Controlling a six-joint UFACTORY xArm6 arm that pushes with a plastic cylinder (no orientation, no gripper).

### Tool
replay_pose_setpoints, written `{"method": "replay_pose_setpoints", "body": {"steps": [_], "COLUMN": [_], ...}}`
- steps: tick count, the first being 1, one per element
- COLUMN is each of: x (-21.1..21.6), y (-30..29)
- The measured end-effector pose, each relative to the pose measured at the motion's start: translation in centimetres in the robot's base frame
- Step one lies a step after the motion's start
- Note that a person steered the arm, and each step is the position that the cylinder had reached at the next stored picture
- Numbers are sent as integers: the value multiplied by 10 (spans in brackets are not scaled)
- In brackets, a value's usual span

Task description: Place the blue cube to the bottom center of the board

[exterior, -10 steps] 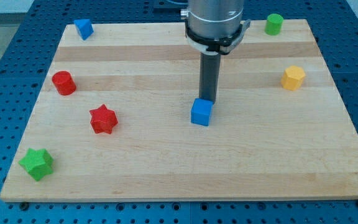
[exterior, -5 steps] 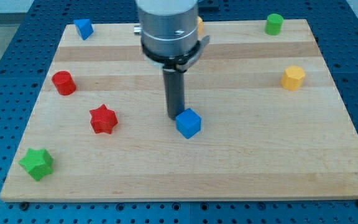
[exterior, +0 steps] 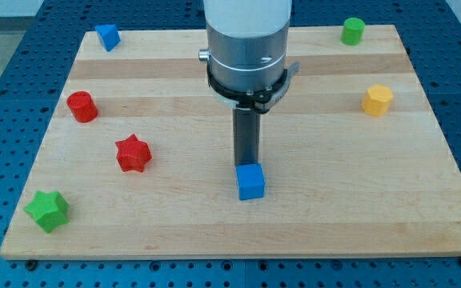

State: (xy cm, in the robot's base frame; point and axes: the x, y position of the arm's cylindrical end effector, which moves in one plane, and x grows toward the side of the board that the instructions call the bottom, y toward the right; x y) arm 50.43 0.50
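The blue cube [exterior: 251, 182] lies on the wooden board [exterior: 334, 200], a little below the board's middle, close to the centre from left to right. My tip [exterior: 246, 166] sits right behind the cube's upper edge and touches or nearly touches it. The dark rod rises from there to the large grey arm body at the view's top.
A red star [exterior: 133, 153] and a red cylinder [exterior: 82, 106] lie at the left. A green star [exterior: 47, 210] is at the bottom left. Another blue block [exterior: 107, 36] is at the top left. A green cylinder [exterior: 353, 31] and a yellow block [exterior: 378, 100] are at the right.
The blue cube has been pushed toward the view's bottom, first slightly left, then back right. My tip followed it down, staying just above it.
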Motion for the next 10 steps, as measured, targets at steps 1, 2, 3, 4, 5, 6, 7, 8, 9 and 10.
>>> {"method": "replay_pose_setpoints", "body": {"steps": [1,2,3,4,5,6,7,8,9,10], "x": [10,20,29,34,34,34,33,21,21,21], "y": [0,0,0,4,5,5,-11,-40,-41,-44]}}
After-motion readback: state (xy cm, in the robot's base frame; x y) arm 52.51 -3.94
